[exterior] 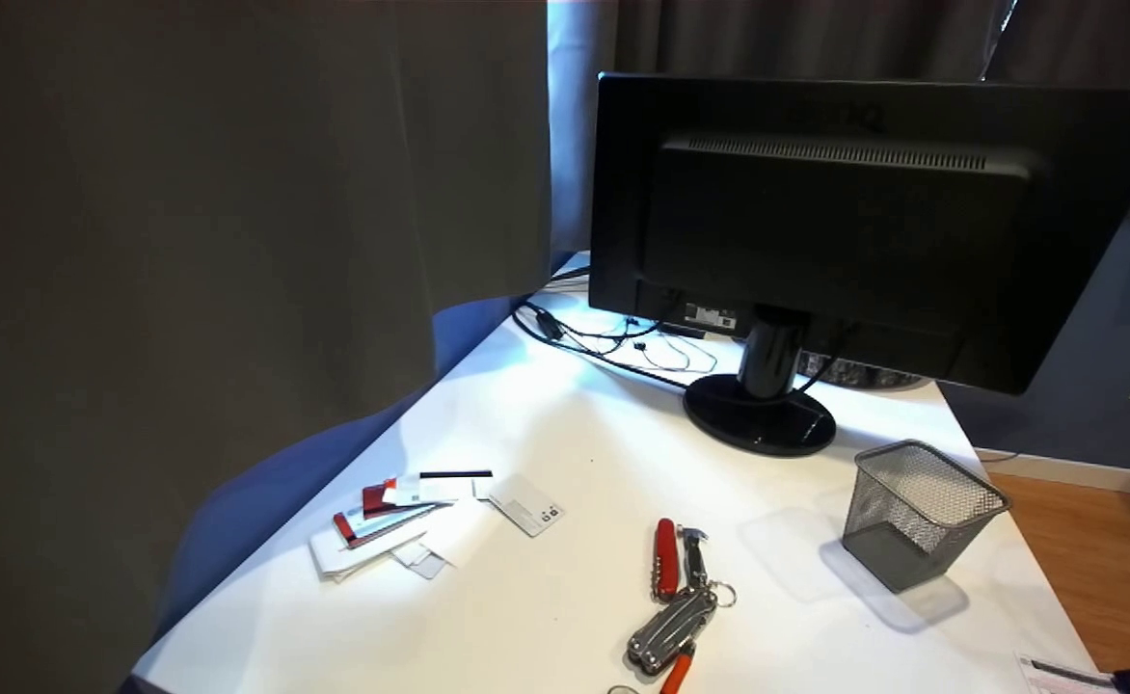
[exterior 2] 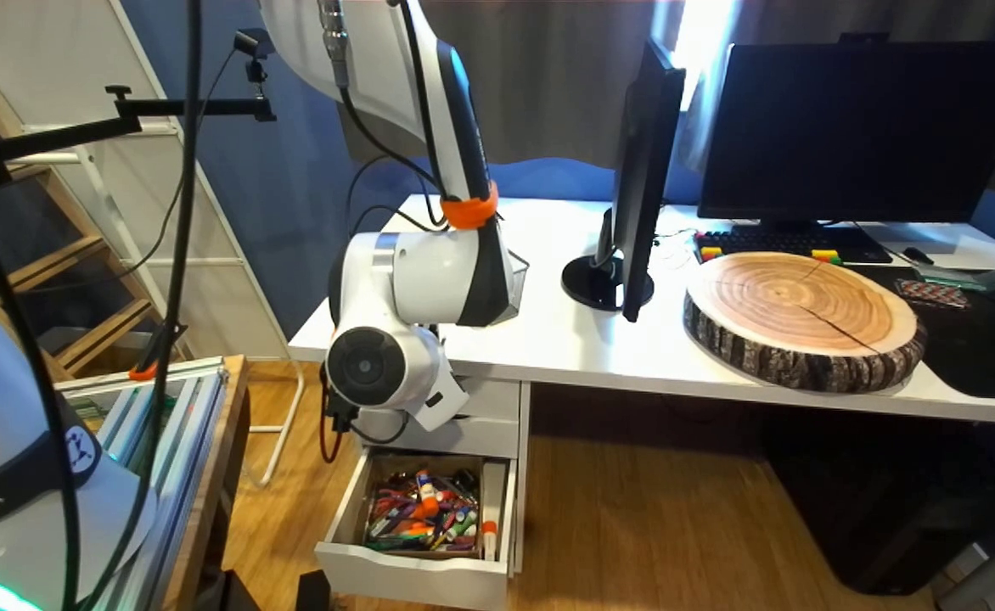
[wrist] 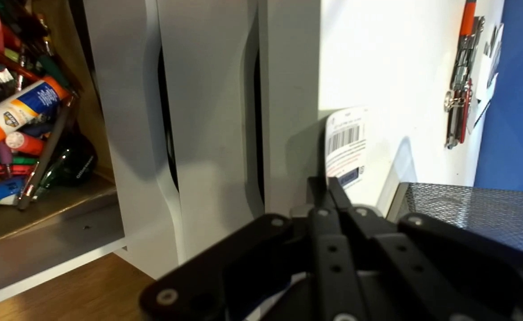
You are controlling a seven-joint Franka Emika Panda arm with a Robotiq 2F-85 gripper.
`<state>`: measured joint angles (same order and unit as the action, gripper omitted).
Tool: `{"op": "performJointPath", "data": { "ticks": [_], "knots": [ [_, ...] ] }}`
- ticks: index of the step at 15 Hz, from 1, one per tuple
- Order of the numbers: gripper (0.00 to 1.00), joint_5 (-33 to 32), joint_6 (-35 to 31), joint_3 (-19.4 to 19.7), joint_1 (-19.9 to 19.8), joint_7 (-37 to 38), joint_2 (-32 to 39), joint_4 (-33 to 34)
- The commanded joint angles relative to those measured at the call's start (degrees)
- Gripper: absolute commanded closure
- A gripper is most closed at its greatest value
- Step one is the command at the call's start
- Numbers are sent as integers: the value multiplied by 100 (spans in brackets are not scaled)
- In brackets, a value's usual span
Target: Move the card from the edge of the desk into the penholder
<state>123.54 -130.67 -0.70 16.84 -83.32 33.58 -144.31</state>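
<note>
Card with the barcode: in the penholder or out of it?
Out: the wrist view shows the card at the edge of the desk, apart from the penholder.

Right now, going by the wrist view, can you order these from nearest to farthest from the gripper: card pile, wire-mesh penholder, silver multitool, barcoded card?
1. Barcoded card: right at the gripper's fingertips, by the desk's near edge.
2. Wire-mesh penholder: to the right in the picture.
3. Silver multitool: upper right, across the desk.
4. Card pile: beyond that, near the far edge.
</note>
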Motion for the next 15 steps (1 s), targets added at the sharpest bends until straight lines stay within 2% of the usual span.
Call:
{"op": "performJointPath", "data": {
  "ticks": [1, 9, 15],
  "knots": [
    [100, 84, 82, 83, -113, 105, -156, -127],
    [100, -15, 616, 193, -570, 249, -946, -473],
    [100, -131, 756, 71, -662, 770, -1620, -622]
  ]
}}
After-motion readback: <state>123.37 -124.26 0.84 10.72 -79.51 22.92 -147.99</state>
